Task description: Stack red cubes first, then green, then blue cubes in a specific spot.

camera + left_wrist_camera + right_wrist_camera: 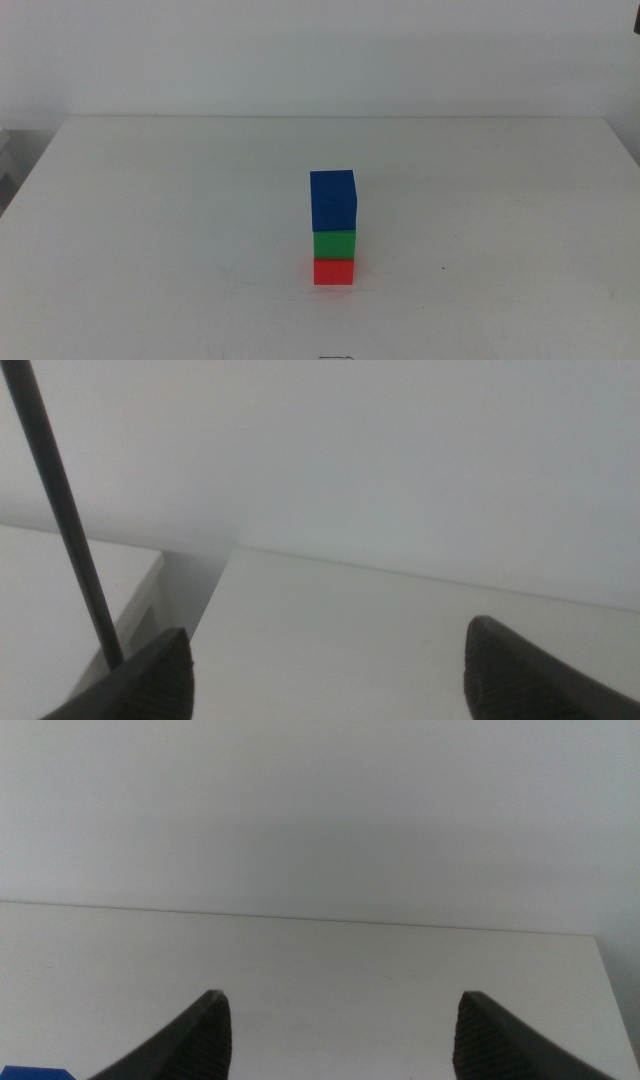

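- The three cubes stood as one upright column on the white table (150, 200), slightly right of centre and toward the near edge in the middle view.
- The red cube (334, 272) sat at the bottom, resting directly on the tabletop.
- The green cube (334, 245) rested on the red cube, edges roughly aligned with it.
- The blue cube (333, 201) rested on the green cube and formed the top of the column; a corner of it also showed at the edge of the right wrist view (35, 1073).
- No gripper touched the column — neither arm appeared in the middle view.
- The left gripper (325, 670) was seen only in its own wrist view: jaws spread wide apart, nothing between them, facing bare tabletop and the wall behind. A thin dark rod (60, 510) crossed that view beside one jaw.
- The right gripper (340, 1035) was likewise seen only in its own wrist view: jaws partly open, holding nothing, with bare tabletop between them.
- The blue cube lay just outside one jaw of the right gripper in that view — whether near or well apart could not be determined.
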`<action>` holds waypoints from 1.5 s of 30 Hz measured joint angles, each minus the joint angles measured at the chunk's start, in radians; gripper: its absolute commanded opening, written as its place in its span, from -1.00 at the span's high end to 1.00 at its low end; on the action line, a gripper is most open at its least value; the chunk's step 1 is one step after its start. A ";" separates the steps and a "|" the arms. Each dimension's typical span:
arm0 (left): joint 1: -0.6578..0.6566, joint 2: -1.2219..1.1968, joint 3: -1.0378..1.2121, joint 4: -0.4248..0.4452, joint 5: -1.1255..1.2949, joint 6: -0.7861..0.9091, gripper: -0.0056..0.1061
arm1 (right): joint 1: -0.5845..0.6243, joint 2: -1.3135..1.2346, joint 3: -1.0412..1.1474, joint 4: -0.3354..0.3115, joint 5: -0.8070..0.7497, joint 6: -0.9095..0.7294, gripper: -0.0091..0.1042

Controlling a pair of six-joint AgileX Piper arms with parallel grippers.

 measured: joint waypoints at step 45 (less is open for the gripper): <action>-0.021 -0.745 0.974 0.000 -0.199 -0.003 -0.73 | -0.209 -1.029 1.179 -0.152 -0.419 0.000 -0.17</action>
